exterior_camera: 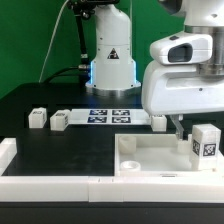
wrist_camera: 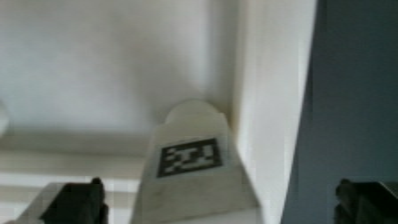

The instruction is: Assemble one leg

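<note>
Behind the jaws a green backdrop (exterior_camera: 30,40) stands as 1 flat, evenly lit wall. Beneath the jaws spreads a matte black worktop (exterior_camera: 60,150) with only a faint sheen. Beyond the jaws, toward the exterior view's left, the marker board (exterior_camera: 110,115) lies flat on it. White border walls (exterior_camera: 45,184) edge the worktop nearer the camera than the jaws, with 1 arm turning back at the exterior view's left. Light is soft and even, and shadows are weak.

The exterior view is evenly lit and quite sharp; the white border walls glare a little. The wrist view is soft and blurred, with grey shadow beside the leg (wrist_camera: 192,150).
</note>
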{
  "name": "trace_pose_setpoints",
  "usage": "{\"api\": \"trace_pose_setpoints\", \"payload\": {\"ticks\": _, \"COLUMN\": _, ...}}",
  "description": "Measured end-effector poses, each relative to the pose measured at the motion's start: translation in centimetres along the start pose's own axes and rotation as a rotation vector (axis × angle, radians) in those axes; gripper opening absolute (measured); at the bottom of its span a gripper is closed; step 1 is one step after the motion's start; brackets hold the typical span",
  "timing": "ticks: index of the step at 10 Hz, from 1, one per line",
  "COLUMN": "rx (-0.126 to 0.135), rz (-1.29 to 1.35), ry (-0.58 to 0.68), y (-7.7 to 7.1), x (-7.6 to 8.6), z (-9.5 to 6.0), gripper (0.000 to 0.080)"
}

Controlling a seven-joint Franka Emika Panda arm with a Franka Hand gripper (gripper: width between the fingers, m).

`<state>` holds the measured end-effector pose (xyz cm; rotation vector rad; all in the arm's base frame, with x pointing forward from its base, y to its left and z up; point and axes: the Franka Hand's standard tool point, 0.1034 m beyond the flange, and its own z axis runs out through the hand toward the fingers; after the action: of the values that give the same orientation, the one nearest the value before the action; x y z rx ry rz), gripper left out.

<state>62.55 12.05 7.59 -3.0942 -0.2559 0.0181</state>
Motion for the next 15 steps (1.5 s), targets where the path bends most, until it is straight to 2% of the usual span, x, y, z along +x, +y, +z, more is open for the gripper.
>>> {"api": "trace_pose_setpoints", "payload": {"ticks": 4, "rx": -0.001, "rz": -0.001, "ry": 0.000, "y": 0.03, "x": 0.00, "z": 0.01, "gripper": 0.0619}}
{"api": "trace_pose_setpoints", "payload": {"ticks": 5, "rx": -0.001, "rz": 0.000, "ry": 0.000, "y": 0.04, "x": 0.00, "z": 0.01, "gripper": 0.0439}}
{"api": "trace_pose_setpoints", "payload": {"ticks": 6, "rx": 0.000, "rz": 0.006, "ry": 0.000, "y": 0.03, "x": 0.01, "z": 0.01, "gripper": 0.0439}}
{"api": "trace_pose_setpoints", "payload": {"ticks": 7, "rx": 0.000, "rz": 0.029, "ry": 0.000, "y": 0.02, "x": 0.01, "z": 0.01, "gripper": 0.0290}}
{"api": "trace_pose_setpoints", "payload": {"ticks": 9, "rx": 0.002, "rz": 0.058, "ry": 0.001, "y": -0.01, "x": 0.01, "z": 0.01, "gripper": 0.0290}}
{"api": "trace_pose_setpoints", "payload": {"ticks": 15, "rx": 0.024, "rz": 0.815, "ry": 0.001, "y": -0.21, "x": 0.05, "z": 0.10, "gripper": 0.0290}}
